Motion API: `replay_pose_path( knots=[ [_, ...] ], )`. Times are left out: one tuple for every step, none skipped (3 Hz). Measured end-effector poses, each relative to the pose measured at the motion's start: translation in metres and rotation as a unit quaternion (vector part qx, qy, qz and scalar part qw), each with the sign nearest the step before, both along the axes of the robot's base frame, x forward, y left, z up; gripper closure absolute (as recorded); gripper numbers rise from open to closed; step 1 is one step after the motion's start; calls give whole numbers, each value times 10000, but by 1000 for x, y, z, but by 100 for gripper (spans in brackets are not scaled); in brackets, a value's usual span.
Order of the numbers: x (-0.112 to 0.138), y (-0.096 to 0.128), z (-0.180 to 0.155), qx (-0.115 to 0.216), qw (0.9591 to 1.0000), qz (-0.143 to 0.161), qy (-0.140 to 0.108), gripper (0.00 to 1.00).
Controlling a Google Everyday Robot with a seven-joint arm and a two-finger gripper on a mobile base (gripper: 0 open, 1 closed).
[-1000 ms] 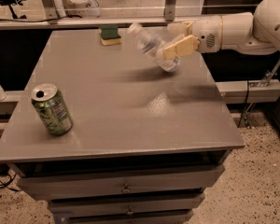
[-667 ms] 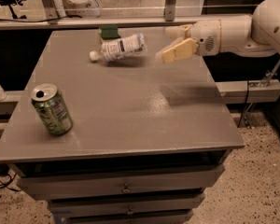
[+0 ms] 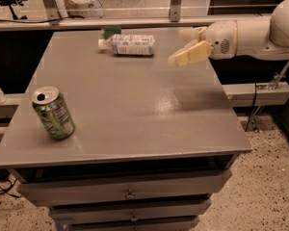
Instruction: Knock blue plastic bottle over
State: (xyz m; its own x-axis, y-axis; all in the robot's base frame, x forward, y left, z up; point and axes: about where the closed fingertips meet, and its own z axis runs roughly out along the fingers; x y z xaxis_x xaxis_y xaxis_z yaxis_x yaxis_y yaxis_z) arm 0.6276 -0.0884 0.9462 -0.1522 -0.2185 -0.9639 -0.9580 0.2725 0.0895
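The blue plastic bottle [image 3: 129,45] lies on its side at the back of the grey table [image 3: 135,109], its white cap pointing left. My gripper [image 3: 184,47] hovers above the table's back right part, to the right of the bottle and apart from it. Its cream fingers [image 3: 189,56] are spread apart with nothing between them. The white arm reaches in from the right edge.
A green soda can [image 3: 53,112] stands upright near the table's front left. A green sponge [image 3: 111,31] lies at the back edge behind the bottle. Drawers sit under the tabletop. A railing runs behind the table.
The bottle was tipping beside my gripper, then fell and rolled left; it now lies flat at the back. My gripper has stayed at the right and holds nothing.
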Motion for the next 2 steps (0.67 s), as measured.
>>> replay_pose_path(
  knots=[
    [-5, -30, 7, -120, 9997, -184, -53, 0],
    [-11, -67, 21, -287, 9987, -387, -175, 0]
  ],
)
